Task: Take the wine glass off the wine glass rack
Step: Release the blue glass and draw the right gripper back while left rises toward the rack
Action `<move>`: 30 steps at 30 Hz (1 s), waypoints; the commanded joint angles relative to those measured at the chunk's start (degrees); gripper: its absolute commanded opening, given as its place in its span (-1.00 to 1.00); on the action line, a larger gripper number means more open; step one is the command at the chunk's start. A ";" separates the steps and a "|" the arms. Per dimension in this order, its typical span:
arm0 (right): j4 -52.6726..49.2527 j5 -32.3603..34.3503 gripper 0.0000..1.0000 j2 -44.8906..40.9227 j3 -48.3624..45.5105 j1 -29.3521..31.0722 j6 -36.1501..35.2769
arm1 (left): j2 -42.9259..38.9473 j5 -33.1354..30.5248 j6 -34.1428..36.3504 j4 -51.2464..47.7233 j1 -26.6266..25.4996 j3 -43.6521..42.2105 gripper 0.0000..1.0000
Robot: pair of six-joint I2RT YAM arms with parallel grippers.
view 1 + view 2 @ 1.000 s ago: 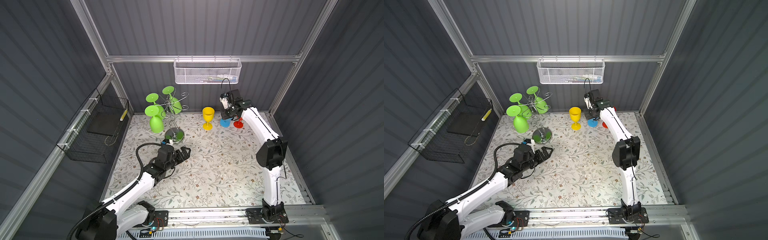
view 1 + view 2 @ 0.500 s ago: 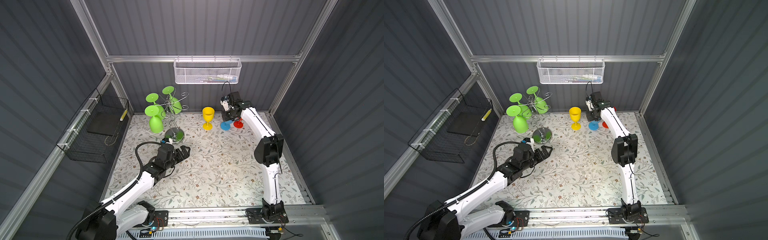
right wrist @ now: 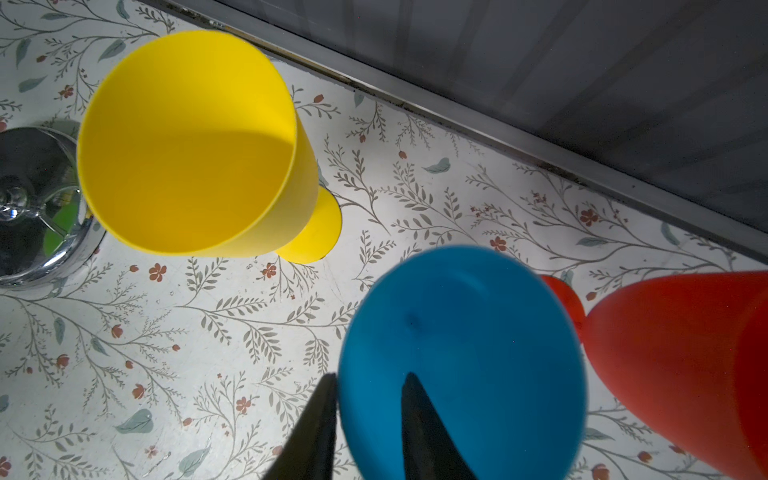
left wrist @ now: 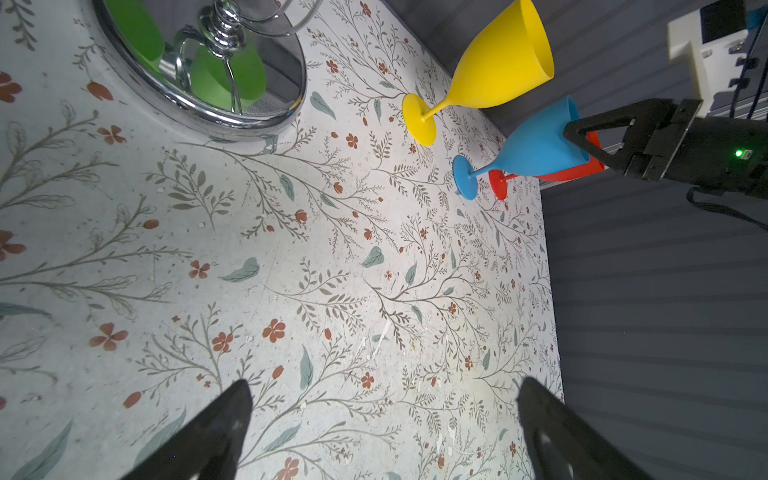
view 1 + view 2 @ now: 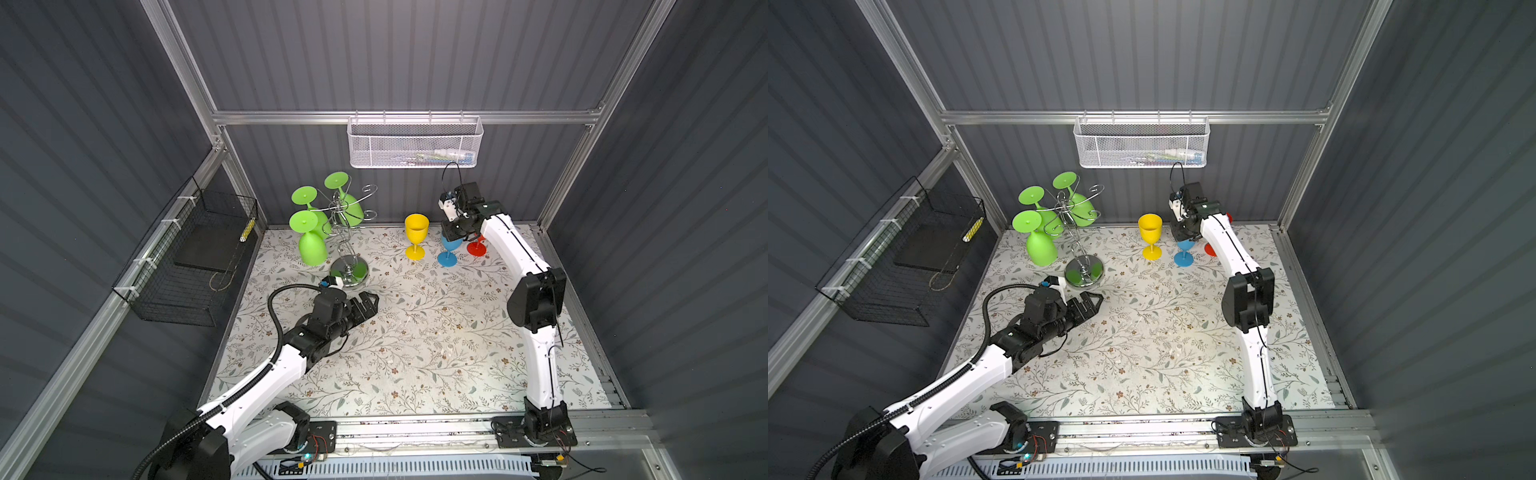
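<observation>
- A walled robot cell is seen from above, with a floral mat (image 5: pixel 415 332) covering the floor.
- The wine glass rack (image 5: pixel 347 237), a shiny chrome wire stand, stands upright on its round mirror base at the back left of the mat.
- Three green wine glasses (image 5: pixel 312 249) hang upside down from the rack's curled arms, their feet uppermost.
- To the right of the rack, three more glasses stand upright in a row near the back wall: a yellow wine glass (image 5: pixel 416 228), a blue wine glass (image 5: pixel 447 258) and a red wine glass (image 5: pixel 476 248).
- The right gripper (image 3: pixel 370 376) is at the blue wine glass. Its jaws are parted a little and straddle the rim, one finger outside the bowl and one inside. A strip of blue shows between the inner finger and the wall.
- In both top views the blue glass's foot rests on the mat.
- The left gripper (image 5: pixel 365 303) hovers well above the mat just in front of the rack's base, its jaws spread wide with nothing between them.
- A white mesh basket (image 5: pixel 415 145) hangs on the back wall.
- A black wire basket (image 5: pixel 187 257) hangs on the left wall.
</observation>
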 commanded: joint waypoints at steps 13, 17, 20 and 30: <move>8.80 2.13 0.36 -15.44 -10.77 0.89 5.04 | -7.41 -5.59 4.31 -13.97 -0.27 5.78 1.00; 14.75 1.38 0.39 -23.40 -21.19 1.98 7.13 | -8.44 -7.58 4.90 -18.81 -0.27 7.05 0.99; 20.28 1.55 0.42 -29.94 -29.56 3.26 8.40 | -9.44 -9.12 5.12 -22.70 -0.22 7.82 1.00; 38.31 -5.81 0.43 -41.10 -47.78 9.29 13.61 | -13.85 -13.96 5.99 -34.88 0.17 17.81 0.99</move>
